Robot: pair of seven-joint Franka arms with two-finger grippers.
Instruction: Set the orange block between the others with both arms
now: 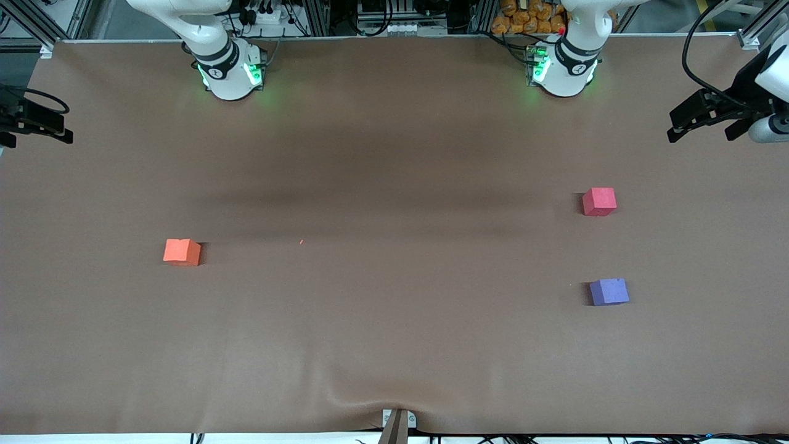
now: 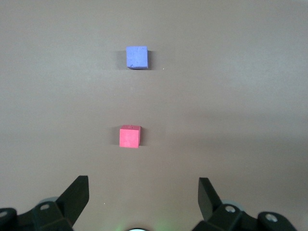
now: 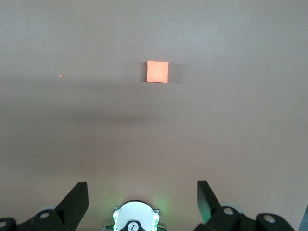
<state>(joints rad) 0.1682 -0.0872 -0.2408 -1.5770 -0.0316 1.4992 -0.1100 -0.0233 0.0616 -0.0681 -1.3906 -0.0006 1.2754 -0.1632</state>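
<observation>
The purple-blue cube point(image 1: 609, 291) sits nearest the front camera, the pinkish-red cube point(image 1: 599, 201) farther back, leaving a gap for the orange block point(image 1: 182, 251) (well apart, toward the right arm's end). The left gripper point(image 2: 143, 192) and right gripper point(image 3: 142, 192) wait high, jaws wide, empty.

Place: a robot lab.
Clues: two white robot arms point(image 1: 216, 55) on a brown table point(image 1: 382, 320), metal frames point(image 1: 37, 24), cables point(image 1: 271, 15).
</observation>
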